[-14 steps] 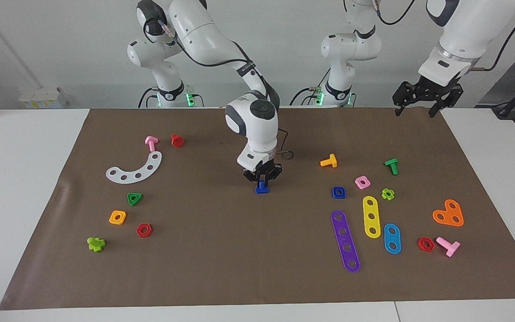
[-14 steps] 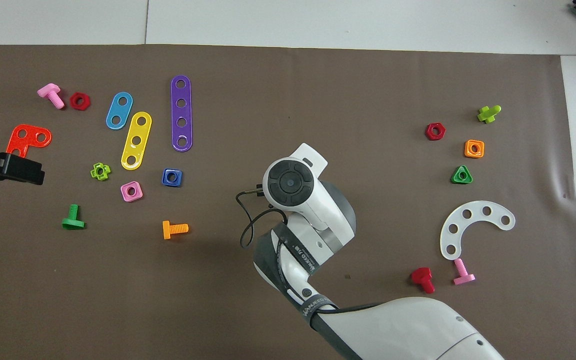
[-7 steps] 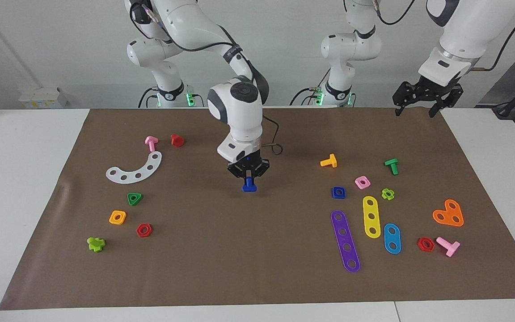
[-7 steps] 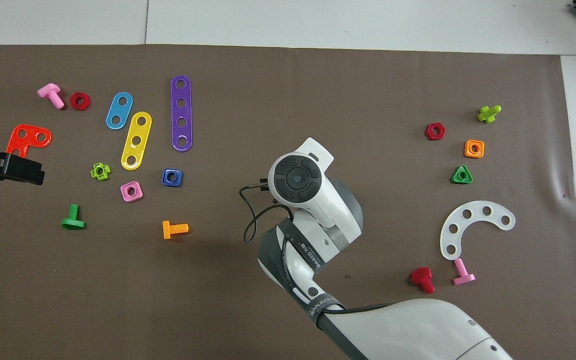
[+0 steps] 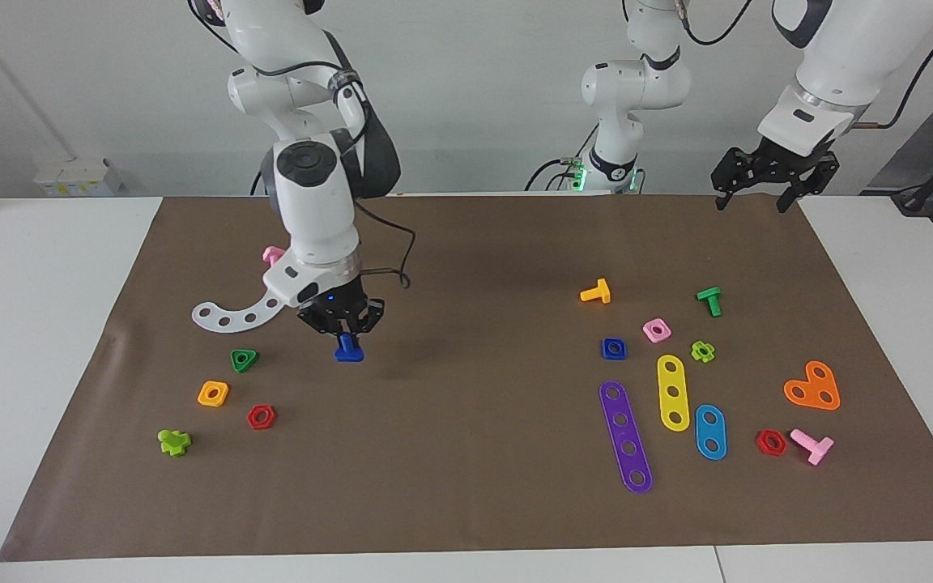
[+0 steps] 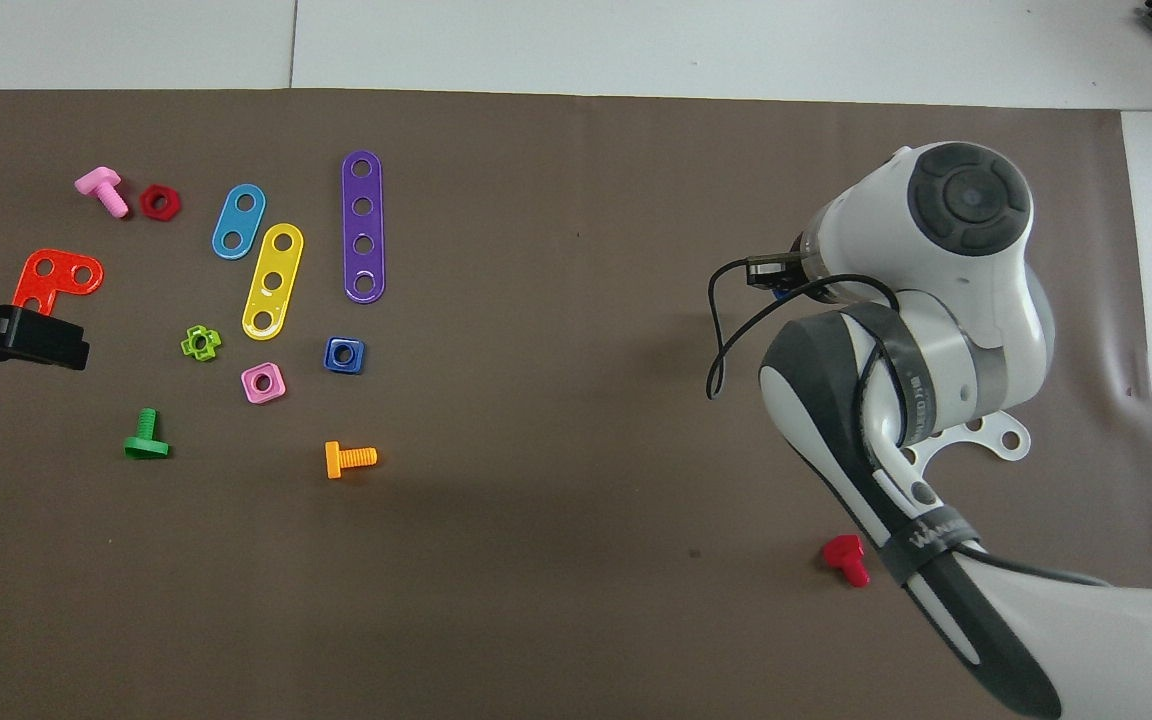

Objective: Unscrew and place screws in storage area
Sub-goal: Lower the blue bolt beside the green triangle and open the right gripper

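right gripper [image 5: 342,330] clamps blue bolt [image 5: 347,351] above mat, beside green triangular nut [image 5: 244,359] and white curved strip [image 5: 241,311] | blue square nut [image 5: 613,348] among three straight strips | left gripper [image 5: 773,174] waits, fingers spread

Blue bolt [image 5: 348,350]: small plastic toy piece, flat head down, short stem up, gripped by the stem and hanging well above the brown mat [image 5: 466,502], toward the right arm's end. Blue square nut [image 5: 613,348]: round central hole, lying flat on the same mat, toward the left arm's end, separate from bolt.
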`<state>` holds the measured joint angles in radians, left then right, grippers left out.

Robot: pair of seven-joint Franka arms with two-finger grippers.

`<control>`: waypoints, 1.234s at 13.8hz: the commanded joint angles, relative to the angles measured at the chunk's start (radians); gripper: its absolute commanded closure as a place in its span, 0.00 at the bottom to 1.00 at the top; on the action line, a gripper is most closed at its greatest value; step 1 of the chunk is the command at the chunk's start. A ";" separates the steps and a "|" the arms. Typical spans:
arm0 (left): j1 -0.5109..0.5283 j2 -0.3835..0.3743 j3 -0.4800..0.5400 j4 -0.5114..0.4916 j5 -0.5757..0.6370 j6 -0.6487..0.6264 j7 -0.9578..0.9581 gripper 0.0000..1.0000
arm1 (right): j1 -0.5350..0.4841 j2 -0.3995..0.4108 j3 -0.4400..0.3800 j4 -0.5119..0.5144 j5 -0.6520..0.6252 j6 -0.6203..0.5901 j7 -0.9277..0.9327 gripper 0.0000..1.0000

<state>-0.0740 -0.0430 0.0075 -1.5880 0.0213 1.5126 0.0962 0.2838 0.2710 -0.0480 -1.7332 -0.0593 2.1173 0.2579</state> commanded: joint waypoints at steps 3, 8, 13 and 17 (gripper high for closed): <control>0.013 -0.028 -0.006 -0.027 -0.015 -0.003 0.004 0.00 | -0.158 -0.044 0.017 -0.118 0.054 0.018 -0.218 1.00; 0.013 -0.028 -0.006 -0.027 -0.015 -0.003 0.004 0.00 | -0.213 -0.055 0.017 -0.265 0.105 0.139 -0.327 1.00; 0.013 -0.028 -0.006 -0.027 -0.015 -0.003 0.005 0.00 | -0.212 -0.072 0.017 -0.365 0.110 0.228 -0.339 1.00; 0.013 -0.028 -0.006 -0.027 -0.015 -0.003 0.004 0.00 | -0.215 -0.072 0.017 -0.393 0.111 0.251 -0.342 1.00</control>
<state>-0.0740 -0.0430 0.0075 -1.5881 0.0212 1.5126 0.0962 0.0848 0.2331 -0.0406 -2.0713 0.0258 2.3265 -0.0427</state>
